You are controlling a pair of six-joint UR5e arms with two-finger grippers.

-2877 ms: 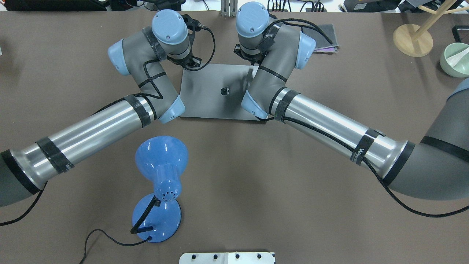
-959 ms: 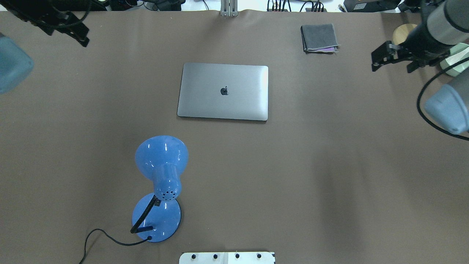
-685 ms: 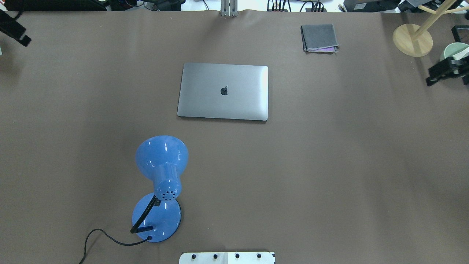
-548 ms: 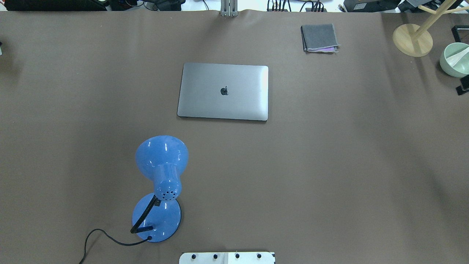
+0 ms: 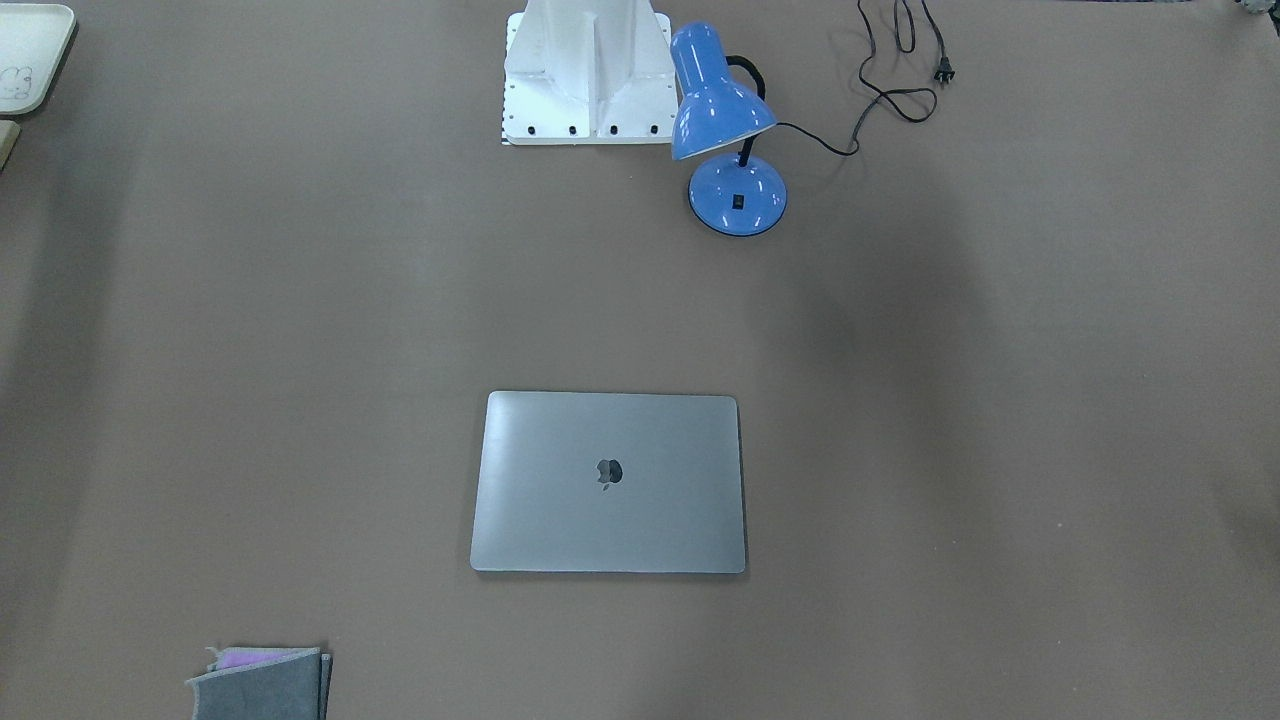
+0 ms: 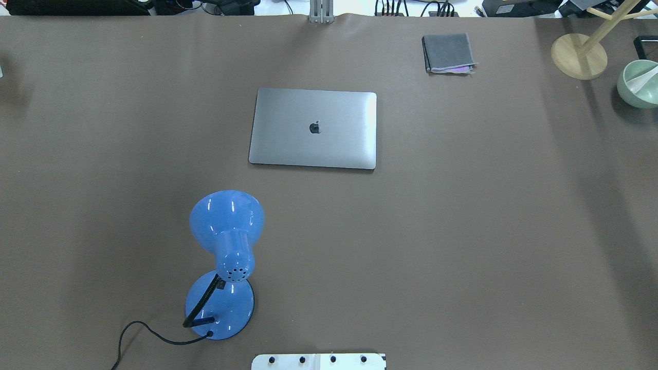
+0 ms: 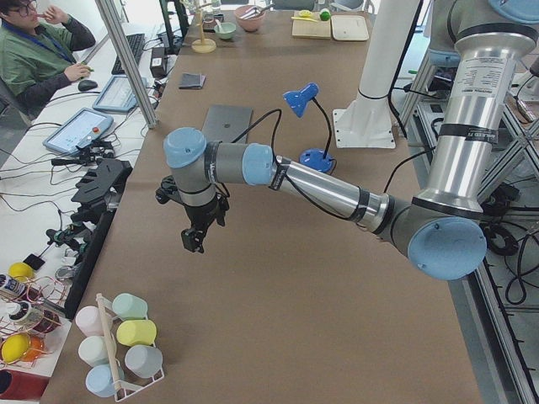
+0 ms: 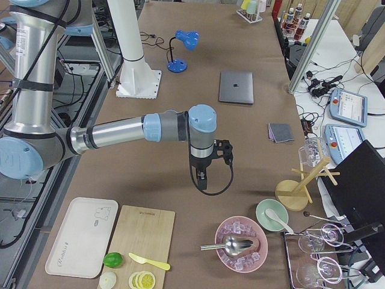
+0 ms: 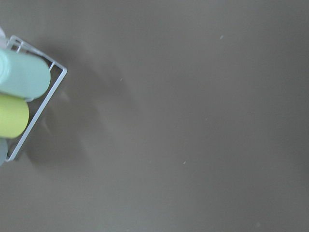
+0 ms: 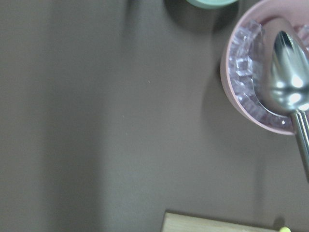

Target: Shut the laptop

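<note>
The silver-grey laptop [image 6: 313, 128] lies shut and flat on the brown table, its lid with the dark apple logo facing up. It also shows in the front view [image 5: 608, 480] and in both side views [image 7: 227, 122] [image 8: 236, 87]. Both arms are far from it, out at the table's ends. My left gripper [image 7: 192, 244] points down over bare table near the cup rack. My right gripper [image 8: 203, 180] points down over bare table near the pink bowl. Neither wrist view shows fingers, so I cannot tell whether either gripper is open or shut.
A blue desk lamp [image 6: 226, 241] stands in front of the laptop on the robot's left. A grey felt pouch [image 6: 448, 52] lies at the back right. A wooden stand [image 6: 579, 55] and green bowl [image 6: 637, 85] are at the right end. A cup rack [image 7: 118, 345] and a pink ice bowl with spoon [image 8: 240, 244] sit at the ends.
Both arms have pulled back from the laptop's far edge and swung outward, leaving the overhead view. The laptop has stayed shut and has not moved.
</note>
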